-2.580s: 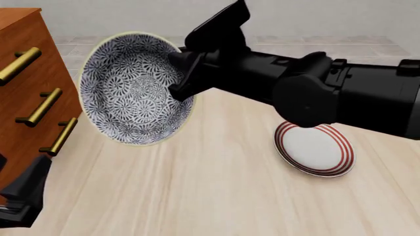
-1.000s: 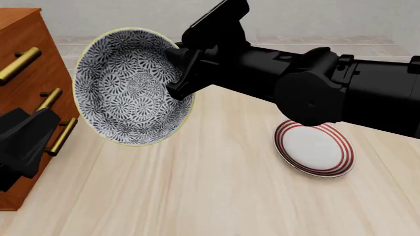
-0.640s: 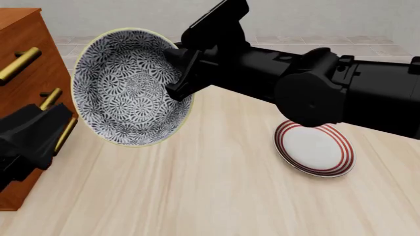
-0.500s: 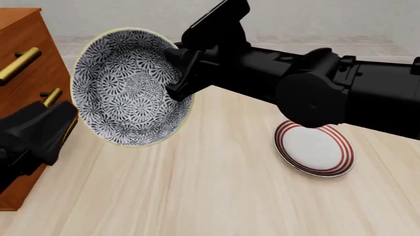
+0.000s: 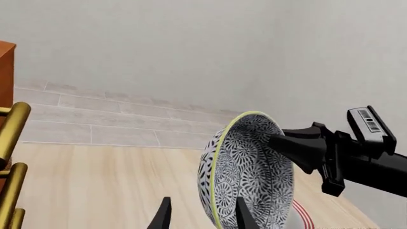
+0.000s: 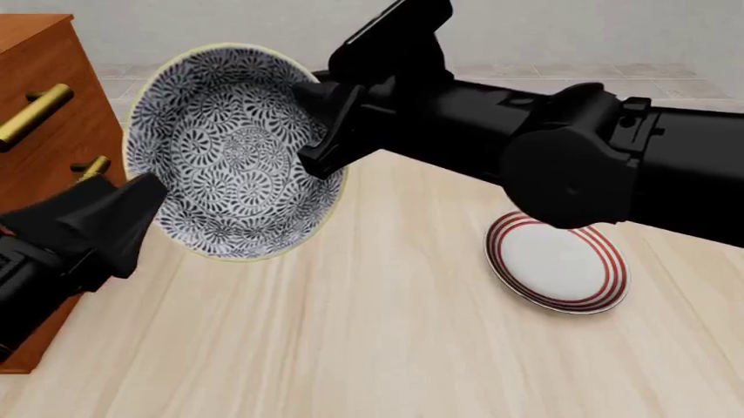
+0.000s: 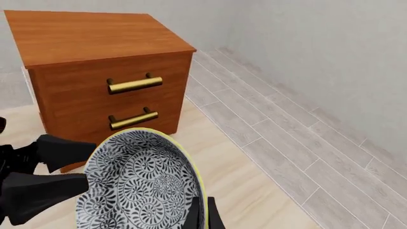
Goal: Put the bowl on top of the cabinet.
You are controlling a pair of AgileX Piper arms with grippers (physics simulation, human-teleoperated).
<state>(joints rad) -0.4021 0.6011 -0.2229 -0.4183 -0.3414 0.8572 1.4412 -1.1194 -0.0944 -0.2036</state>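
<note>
The blue-and-white floral bowl (image 6: 221, 152) hangs tipped on its side above the table, its opening facing the front camera. My right gripper (image 6: 316, 131) is shut on its right rim. From the lower left my left gripper (image 6: 142, 202) reaches the bowl's left rim, open. In the left wrist view the bowl's (image 5: 248, 171) rim sits between the spread fingertips of the left gripper (image 5: 202, 219). The reddish-brown cabinet (image 6: 35, 113) with brass handles stands at the far left, behind the left arm. In the right wrist view its flat top (image 7: 89, 31) shows beyond the bowl (image 7: 137, 186).
A flat white plate with red rings (image 6: 556, 261) lies on the table at the right, partly under the right arm. The wooden table (image 6: 348, 348) extends toward the front edge. A pale wall and tiled floor lie behind.
My left arm has risen from the lower left corner and moved right, up to the bowl's left rim. The bowl and right gripper stayed about where they were.
</note>
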